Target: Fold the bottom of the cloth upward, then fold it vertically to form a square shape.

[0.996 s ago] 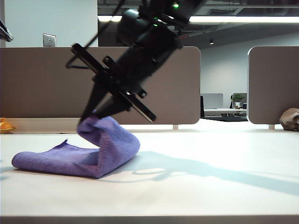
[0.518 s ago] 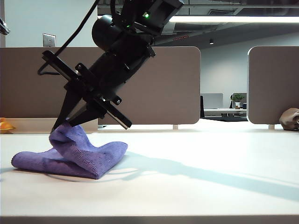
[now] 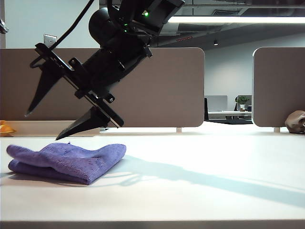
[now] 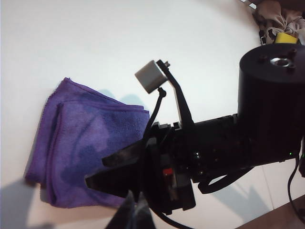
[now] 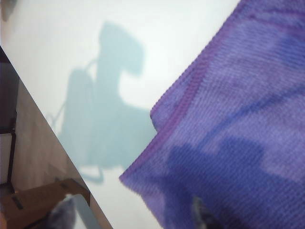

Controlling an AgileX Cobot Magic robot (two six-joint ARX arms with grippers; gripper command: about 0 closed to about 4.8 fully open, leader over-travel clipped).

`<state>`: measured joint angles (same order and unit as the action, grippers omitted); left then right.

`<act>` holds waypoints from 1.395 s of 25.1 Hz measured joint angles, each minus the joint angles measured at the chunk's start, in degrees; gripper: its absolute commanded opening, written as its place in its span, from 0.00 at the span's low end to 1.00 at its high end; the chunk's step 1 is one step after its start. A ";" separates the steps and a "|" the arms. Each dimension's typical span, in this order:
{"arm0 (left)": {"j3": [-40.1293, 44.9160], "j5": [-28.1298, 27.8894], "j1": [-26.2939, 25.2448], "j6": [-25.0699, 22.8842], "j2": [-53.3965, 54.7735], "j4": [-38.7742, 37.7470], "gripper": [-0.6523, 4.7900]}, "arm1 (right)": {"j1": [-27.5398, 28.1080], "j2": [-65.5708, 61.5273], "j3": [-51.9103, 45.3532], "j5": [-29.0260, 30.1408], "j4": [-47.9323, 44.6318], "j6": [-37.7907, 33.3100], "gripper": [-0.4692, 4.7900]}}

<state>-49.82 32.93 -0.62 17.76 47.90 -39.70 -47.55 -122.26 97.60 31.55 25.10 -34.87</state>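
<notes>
the cloth (image 3: 64, 161) lies folded in layers on the left of the white table (image 3: 200, 186), its stitched hem edges stacked and showing in the right wrist view (image 5: 181, 107), and the right gripper (image 3: 50, 112) hangs just above it with its jaws wide apart and nothing between them. the left gripper (image 4: 133, 214), fingers pressed together and empty, is held high above the table. wide bare tabletop runs off to the right, a brownish-grey lump (image 3: 295, 121) at its far right edge.
</notes>
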 measured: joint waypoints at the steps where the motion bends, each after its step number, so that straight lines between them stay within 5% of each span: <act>1: 0.00 0.00 0.00 0.00 -0.07 -0.07 0.11 | 0.15 0.00 0.00 -0.02 -0.81 0.00 0.69; 4: 0.00 0.00 0.00 -0.07 -1.09 -0.66 0.11 | 0.63 0.00 0.00 -1.99 -1.07 -0.02 0.58; 7: 0.00 0.00 0.00 -0.26 -2.78 -1.44 0.11 | 2.71 0.17 -0.02 -3.37 2.78 2.12 0.07; 13: 0.00 0.02 0.00 -1.92 -3.87 -1.75 0.11 | 4.11 5.49 -0.09 -6.97 6.10 11.58 0.07; 23: 0.02 3.63 0.02 -6.84 -5.60 -3.89 0.11 | 4.44 22.91 -0.17 -21.81 16.57 30.32 0.07; 31: 0.09 3.54 0.02 -6.58 -14.47 -5.20 0.11 | 4.52 33.68 -4.26 -22.95 19.63 32.39 0.07; 35: 0.09 3.54 0.02 -6.60 -18.67 -12.17 0.11 | 4.50 39.71 -8.76 -23.87 25.86 34.82 0.07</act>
<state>-49.74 36.47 -0.60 11.16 29.23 -51.88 -43.05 -82.54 88.84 7.68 50.96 -0.05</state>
